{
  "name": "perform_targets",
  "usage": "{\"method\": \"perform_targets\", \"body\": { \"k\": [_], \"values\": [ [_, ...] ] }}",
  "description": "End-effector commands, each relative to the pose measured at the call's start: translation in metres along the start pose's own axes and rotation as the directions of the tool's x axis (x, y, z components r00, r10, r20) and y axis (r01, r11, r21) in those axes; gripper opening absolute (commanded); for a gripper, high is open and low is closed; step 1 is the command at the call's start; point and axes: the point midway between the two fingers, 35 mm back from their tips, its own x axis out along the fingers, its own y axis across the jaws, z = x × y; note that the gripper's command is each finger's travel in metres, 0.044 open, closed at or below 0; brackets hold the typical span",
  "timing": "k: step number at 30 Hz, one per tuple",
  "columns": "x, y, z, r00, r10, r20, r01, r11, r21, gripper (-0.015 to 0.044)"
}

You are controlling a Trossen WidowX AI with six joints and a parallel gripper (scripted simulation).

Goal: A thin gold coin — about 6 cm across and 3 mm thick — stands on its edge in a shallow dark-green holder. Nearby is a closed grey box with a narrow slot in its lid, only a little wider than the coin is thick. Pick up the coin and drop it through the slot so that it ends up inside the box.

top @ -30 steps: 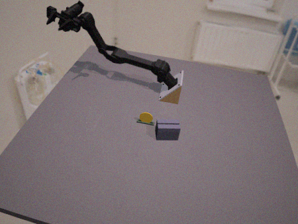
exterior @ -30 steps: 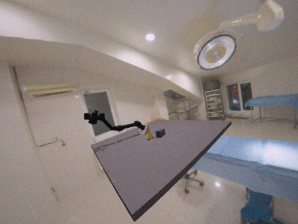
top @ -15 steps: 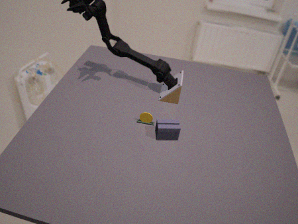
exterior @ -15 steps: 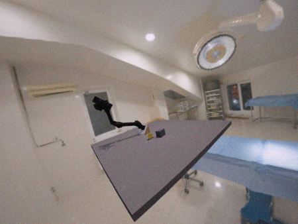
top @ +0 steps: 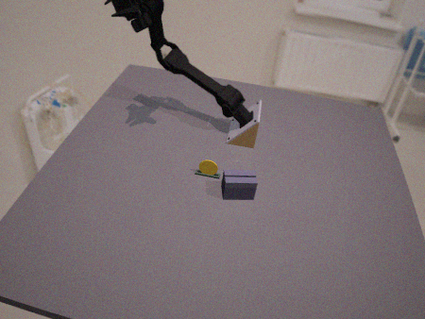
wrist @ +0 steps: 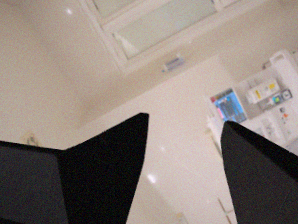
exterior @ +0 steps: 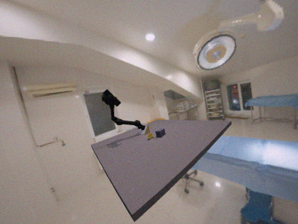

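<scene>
Coin [top: 208, 166] stands on edge in its green holder [top: 208, 175] on the grey table [top: 118, 226], just left of the closed grey box [top: 239, 184], whose lid shows a narrow slot [top: 239, 176]. Farther back, the gripper [top: 246, 127] hangs above the table, apart from both. Its fingers are partly closed, gripping nothing. Beyond stands a white radiator [top: 335, 63].

A yellow-gold coin [top: 208, 166] stands in a dark-green holder [top: 207, 175] beside a grey-violet box [top: 239, 185] on the plain mauve-grey table [top: 118, 226]; the arm [top: 198, 77] is black.
</scene>
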Motion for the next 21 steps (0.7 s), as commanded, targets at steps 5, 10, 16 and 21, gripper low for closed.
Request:
{"method": "perform_targets", "body": {
  "k": [5, 10, 16, 21],
  "values": [
    [0.024, -0.040, -0.051, 0.997, -0.074, -0.027, 0.070, 0.988, -0.137, 0.0161],
    [0.048, -0.094, -0.086, 0.981, -0.191, -0.036, 0.175, 0.948, -0.266, 0.0161],
    [0.065, -0.155, -0.111, 0.942, -0.333, -0.031, 0.300, 0.884, -0.358, 0.0161],
    [0.071, -0.237, -0.129, 0.851, -0.525, 0.007, 0.475, 0.765, -0.436, 0.0161]
  ]
}}
